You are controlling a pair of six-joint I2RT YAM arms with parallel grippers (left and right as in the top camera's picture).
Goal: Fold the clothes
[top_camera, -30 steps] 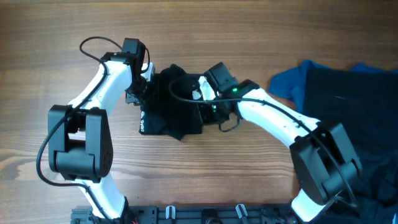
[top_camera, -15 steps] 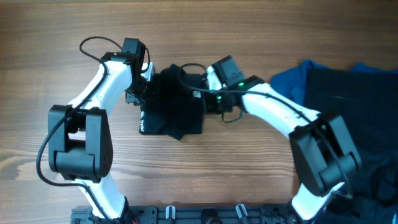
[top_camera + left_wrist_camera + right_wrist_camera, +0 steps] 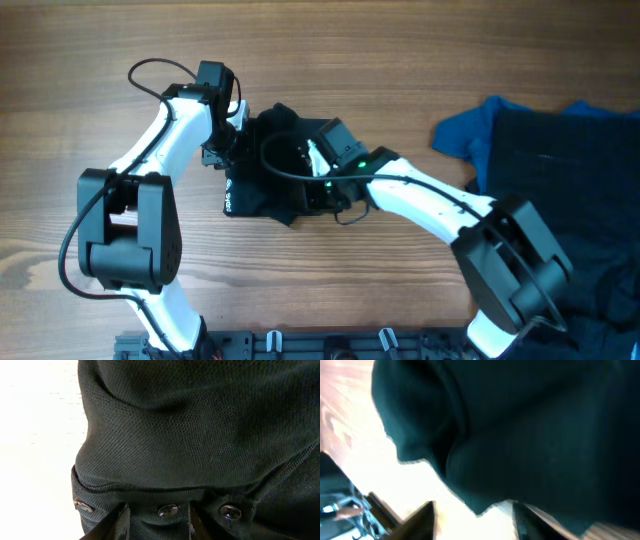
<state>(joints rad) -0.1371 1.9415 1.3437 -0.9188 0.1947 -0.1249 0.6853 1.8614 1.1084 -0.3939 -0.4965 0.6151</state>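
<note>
Lying folded in a compact bundle, the black shirt sat left of the worktop's middle, nearer the far edge. The left gripper was at the bundle's far-left corner. Its wrist view showed the jaws set narrow, with buttoned shirt fabric lying beneath the fingers. The right gripper was over the bundle's right side, and that view was blurred but showed its jaws about half open. A blue garment and more black garments lay heaped along the right edge.
</note>
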